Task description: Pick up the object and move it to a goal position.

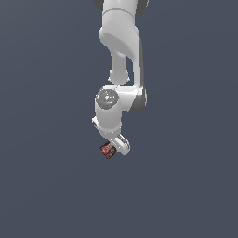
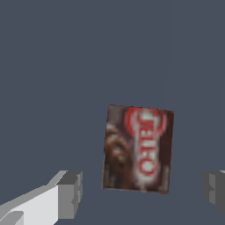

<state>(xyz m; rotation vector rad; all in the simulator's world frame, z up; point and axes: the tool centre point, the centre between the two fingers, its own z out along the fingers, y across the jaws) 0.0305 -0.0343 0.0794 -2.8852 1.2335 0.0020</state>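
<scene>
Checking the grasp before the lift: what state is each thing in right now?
packet: lying flat, label up, between the fingers, touched by neither.
gripper: open, one finger on each side of the packet, gaps showing.
arm: reaching down over the packet.

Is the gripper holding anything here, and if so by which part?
Nothing is held. The gripper is open, its fingers apart on either side of the packet, not touching it.

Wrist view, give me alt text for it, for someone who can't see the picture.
A small dark-brown packet with a red-and-white label lies flat on a plain grey-blue surface, seen from above. The open gripper hangs over it, one grey fingertip on each side, neither touching the packet.
</scene>
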